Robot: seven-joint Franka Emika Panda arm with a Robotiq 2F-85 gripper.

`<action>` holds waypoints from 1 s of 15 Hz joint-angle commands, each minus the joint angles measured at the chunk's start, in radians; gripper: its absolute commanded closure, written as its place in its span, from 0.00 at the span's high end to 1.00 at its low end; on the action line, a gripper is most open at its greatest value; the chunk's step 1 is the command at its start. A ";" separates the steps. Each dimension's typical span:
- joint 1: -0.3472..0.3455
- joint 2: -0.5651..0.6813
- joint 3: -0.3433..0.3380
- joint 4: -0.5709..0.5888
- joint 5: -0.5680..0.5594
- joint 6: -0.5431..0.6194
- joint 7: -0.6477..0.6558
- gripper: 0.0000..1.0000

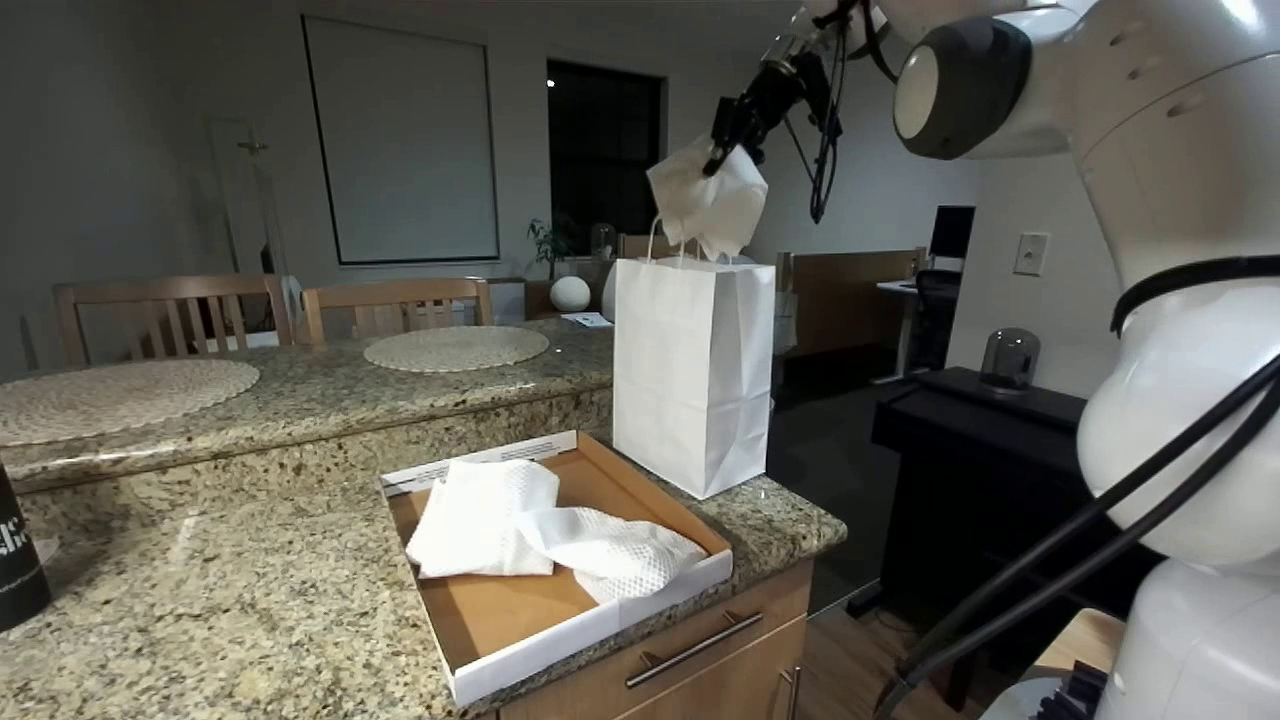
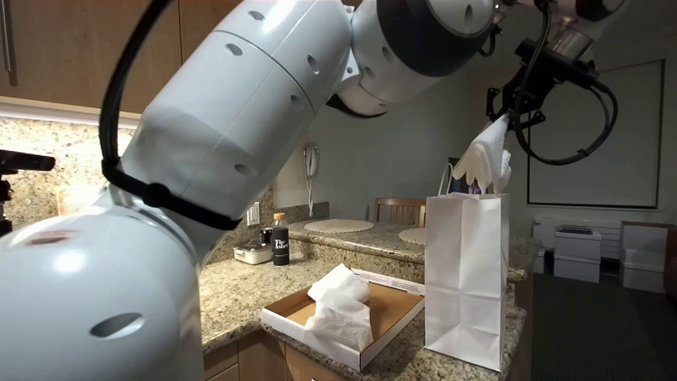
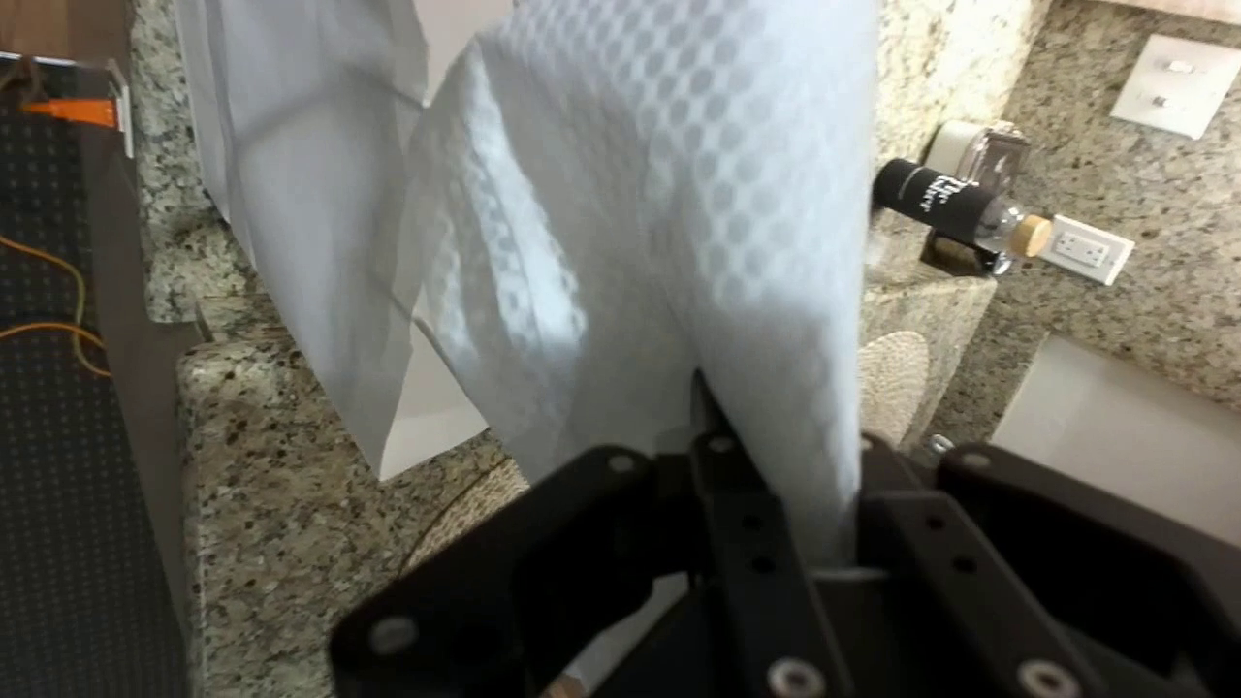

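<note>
Caution: the dangling paper towel (image 2: pixel 487 151) may snag a handle (image 1: pixel 651 238) of the white paper bag (image 1: pixel 665 370), dragging it over the nearby edge of the worktop (image 1: pixel 250 600). The gripper (image 3: pixel 785 441) pinches the towel between its fingers, above the bag's mouth near the worktop corner. The towel is white, dimpled and limp, hanging in creased folds.

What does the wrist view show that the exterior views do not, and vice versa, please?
Only the wrist view: a thin orange cable on the dark floor.
Only the exterior views: the thick white robot arm and a shallow white cardboard tray with a brown inside.
Shared: the black two-fingered tool gripping a dimpled white towel, the white paper bag, beige round woven placemats and a bottle with a black label.
</note>
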 commanded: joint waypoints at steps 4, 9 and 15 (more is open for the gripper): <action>0.176 0.011 -0.075 -0.055 -0.200 0.193 0.030 0.07; 0.252 -0.013 -0.113 -0.110 -0.268 0.250 0.032 0.07; 0.306 -0.074 -0.147 -0.176 -0.303 0.220 0.024 0.07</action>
